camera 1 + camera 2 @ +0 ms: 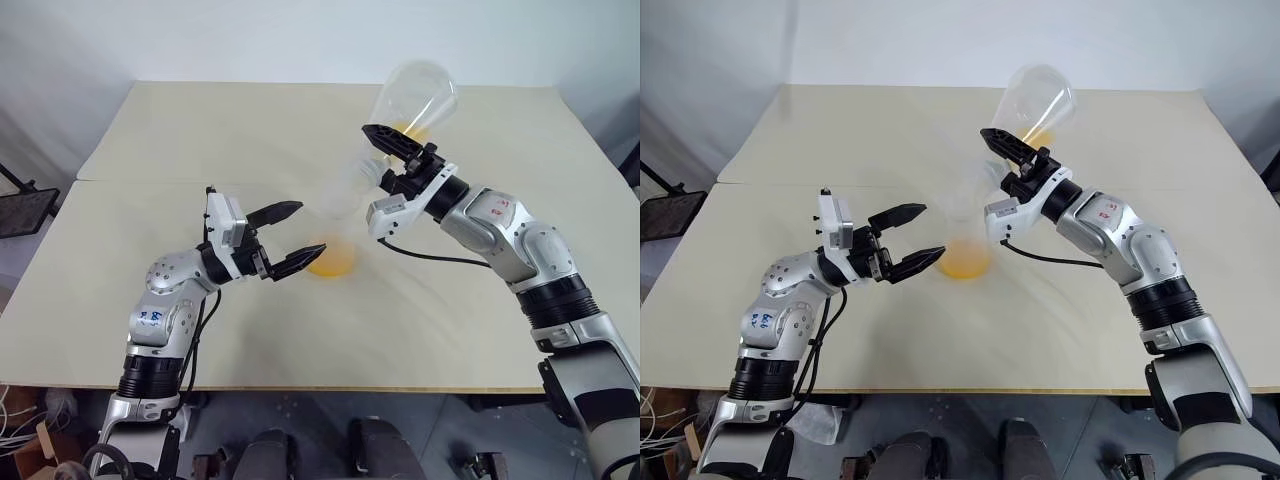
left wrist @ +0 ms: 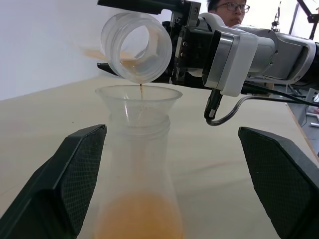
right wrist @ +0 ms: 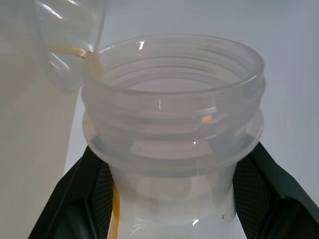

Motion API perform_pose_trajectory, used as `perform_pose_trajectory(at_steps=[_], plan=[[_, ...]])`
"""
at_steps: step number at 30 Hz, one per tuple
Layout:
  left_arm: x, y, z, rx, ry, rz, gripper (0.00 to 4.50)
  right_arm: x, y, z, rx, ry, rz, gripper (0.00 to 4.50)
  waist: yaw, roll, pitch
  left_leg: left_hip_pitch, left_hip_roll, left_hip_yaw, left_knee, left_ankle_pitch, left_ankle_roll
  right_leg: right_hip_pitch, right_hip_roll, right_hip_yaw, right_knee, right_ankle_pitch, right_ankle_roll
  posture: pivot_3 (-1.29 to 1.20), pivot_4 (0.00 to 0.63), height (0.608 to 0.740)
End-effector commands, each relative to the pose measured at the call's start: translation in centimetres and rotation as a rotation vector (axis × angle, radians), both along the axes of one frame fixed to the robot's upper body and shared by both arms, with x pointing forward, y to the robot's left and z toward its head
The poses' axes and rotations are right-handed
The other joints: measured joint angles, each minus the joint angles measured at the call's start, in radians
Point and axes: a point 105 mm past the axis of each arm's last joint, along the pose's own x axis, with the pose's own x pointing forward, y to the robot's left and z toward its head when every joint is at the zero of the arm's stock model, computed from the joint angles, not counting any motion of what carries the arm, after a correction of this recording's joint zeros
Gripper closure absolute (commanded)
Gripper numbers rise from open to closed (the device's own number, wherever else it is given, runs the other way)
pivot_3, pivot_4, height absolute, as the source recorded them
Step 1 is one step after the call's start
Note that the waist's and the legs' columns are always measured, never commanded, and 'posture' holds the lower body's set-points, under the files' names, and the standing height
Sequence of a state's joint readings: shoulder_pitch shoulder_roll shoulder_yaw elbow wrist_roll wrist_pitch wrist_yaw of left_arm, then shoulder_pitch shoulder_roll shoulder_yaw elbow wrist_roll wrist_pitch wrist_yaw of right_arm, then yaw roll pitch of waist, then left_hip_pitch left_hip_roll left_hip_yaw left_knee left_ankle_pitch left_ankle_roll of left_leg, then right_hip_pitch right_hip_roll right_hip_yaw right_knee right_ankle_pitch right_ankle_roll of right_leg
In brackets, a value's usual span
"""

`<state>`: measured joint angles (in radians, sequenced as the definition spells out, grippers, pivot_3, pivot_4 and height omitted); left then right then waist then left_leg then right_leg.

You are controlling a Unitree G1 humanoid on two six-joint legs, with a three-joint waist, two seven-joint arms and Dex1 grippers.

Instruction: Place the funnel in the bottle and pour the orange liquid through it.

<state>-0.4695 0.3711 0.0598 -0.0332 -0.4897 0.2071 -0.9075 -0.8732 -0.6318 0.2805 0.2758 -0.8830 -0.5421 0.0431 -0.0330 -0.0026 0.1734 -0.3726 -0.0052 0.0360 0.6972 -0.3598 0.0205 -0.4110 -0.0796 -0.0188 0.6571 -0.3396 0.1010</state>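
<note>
The frosted bottle point(image 1: 336, 232) stands on the table with the clear funnel point(image 2: 138, 94) seated in its neck. Orange liquid point(image 2: 137, 215) pools in the bottle's base. My right gripper point(image 1: 388, 160) is shut on the neck of a clear flask point(image 1: 415, 95), tipped mouth-down over the funnel. A thin orange stream point(image 2: 141, 90) runs from the flask's mouth point(image 2: 137, 47) into the funnel, and a little orange liquid point(image 1: 408, 128) remains in the flask. My left gripper point(image 1: 309, 230) is open, with the bottle just beyond its fingertips.
The pale wooden table point(image 1: 180, 130) has a seam across its middle and open room on all sides of the bottle. A black cable point(image 1: 440, 260) hangs from the right wrist. A person point(image 2: 227, 6) is behind the table.
</note>
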Motion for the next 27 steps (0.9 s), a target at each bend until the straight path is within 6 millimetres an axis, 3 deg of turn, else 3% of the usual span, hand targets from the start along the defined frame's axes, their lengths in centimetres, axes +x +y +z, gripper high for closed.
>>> perform_pose_trajectory(at_steps=[1, 27], plan=[[-0.47, -0.26, 2.01, -0.024, -0.083, -0.016, 0.0, -0.58, 0.12, 1.81, 0.028, -0.066, 0.022, 1.78, 0.0, 0.0, 0.0, 0.0, 0.0, 0.0, 0.0, 0.0, 0.0, 0.0, 0.0, 0.0, 0.0, 0.0, 0.0, 0.0, 0.15, 0.74], [-0.49, -0.33, 2.01, -0.03, -0.083, -0.015, 0.0, -0.46, 0.0, 1.81, -0.002, -0.094, 0.018, 1.78, 0.0, 0.0, 0.0, 0.0, 0.0, 0.0, 0.0, 0.0, 0.0, 0.0, 0.0, 0.0, 0.0, 0.0, 0.0, 0.0, 0.15, 0.74]])
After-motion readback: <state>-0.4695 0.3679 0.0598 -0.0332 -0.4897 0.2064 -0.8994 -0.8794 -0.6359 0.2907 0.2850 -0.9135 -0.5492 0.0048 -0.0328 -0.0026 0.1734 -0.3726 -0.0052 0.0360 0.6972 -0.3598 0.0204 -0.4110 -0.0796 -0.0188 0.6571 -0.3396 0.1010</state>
